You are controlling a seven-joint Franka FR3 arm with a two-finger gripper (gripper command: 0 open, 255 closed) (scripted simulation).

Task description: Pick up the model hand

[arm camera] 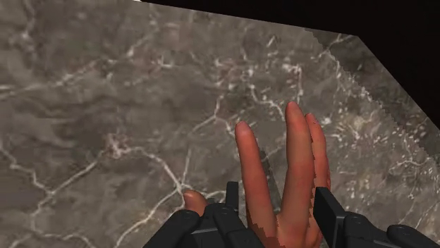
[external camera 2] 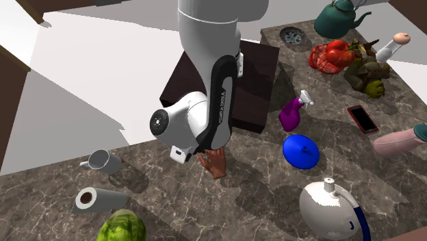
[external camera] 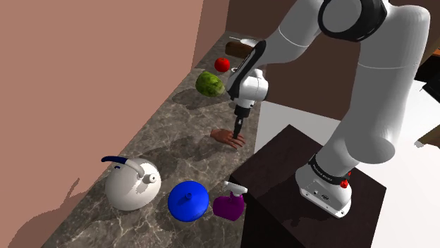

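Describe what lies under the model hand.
The model hand lies on the dark veined counter, with bare surface showing around it. The pincer, closed on its palm, hides the spot beneath there.

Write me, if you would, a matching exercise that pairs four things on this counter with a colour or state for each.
Things:
1. model hand
2. kettle
3. spray bottle
4. melon

Descriptions:
A. purple
B. green
C. clasped between the fingers
D. white with a blue handle

Pairs: 1-C, 2-D, 3-A, 4-B.
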